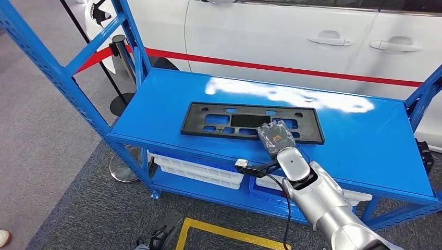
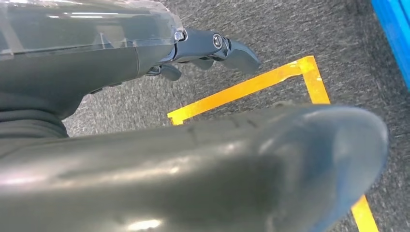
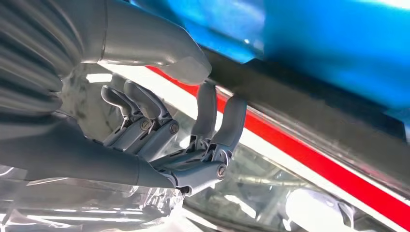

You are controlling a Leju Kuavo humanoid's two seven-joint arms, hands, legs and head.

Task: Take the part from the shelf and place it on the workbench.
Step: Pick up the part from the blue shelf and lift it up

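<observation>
**Head view: right hand over the near edge of the part, grip made**

Head view gives me the layout. The black part (image 1: 252, 123), a flat rectangular frame with cut-outs, lies flat on the top deck of the blue shelf (image 1: 365, 140), close to the shelf's front edge. My right hand (image 1: 275, 138) sits over the part's near long edge, toward its right end. From here I cannot tell whether the fingers have closed on that edge or only rest on it.

I judge the step in hand to be the grasp. To do it well I would keep the thumb under or against the near edge and the fingers across the top, closed firmly before any lift. The part is long and the hand is off-centre, so I expect it to tip toward the far end; a slow, level lift toward me should keep it from dragging on the deck.

The right wrist view adds what the head view hides: the thumb (image 3: 159, 50) and the dark fingers (image 3: 212, 121) stand apart, curled with the part's dark edge between them, beside the blue surface.

The left wrist view shows the left hand (image 2: 212, 46) hanging over grey carpet and yellow floor tape (image 2: 251, 87), fingers loosely bent, holding nothing.
</observation>
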